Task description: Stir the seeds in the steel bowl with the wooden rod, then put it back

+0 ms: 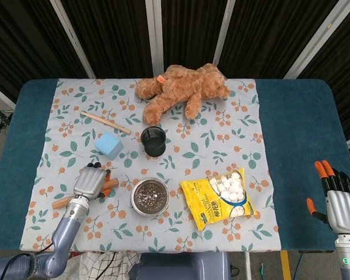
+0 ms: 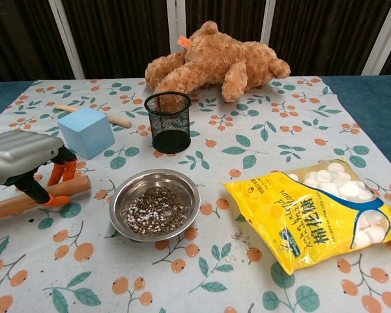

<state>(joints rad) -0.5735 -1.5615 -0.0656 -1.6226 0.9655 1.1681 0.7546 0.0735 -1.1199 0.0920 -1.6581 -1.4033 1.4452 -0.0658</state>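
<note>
Wooden rod (image 2: 36, 197): smooth round dowel, tilted, pinched in left hand (image 2: 23, 163) just left of steel bowl (image 2: 154, 203). Best lifted level, near end steered over the shiny rim, dipped gently among small loose seeds (image 2: 155, 211) to avoid scatter. Right hand (image 1: 335, 195) idle, spread, well apart off bench.

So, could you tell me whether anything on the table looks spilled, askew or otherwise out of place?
A few loose seeds lie scattered on the cloth between the steel bowl and the marshmallow bag, outside the bowl. The wooden rod sits tilted in the left hand. Nothing looks damaged.
</note>
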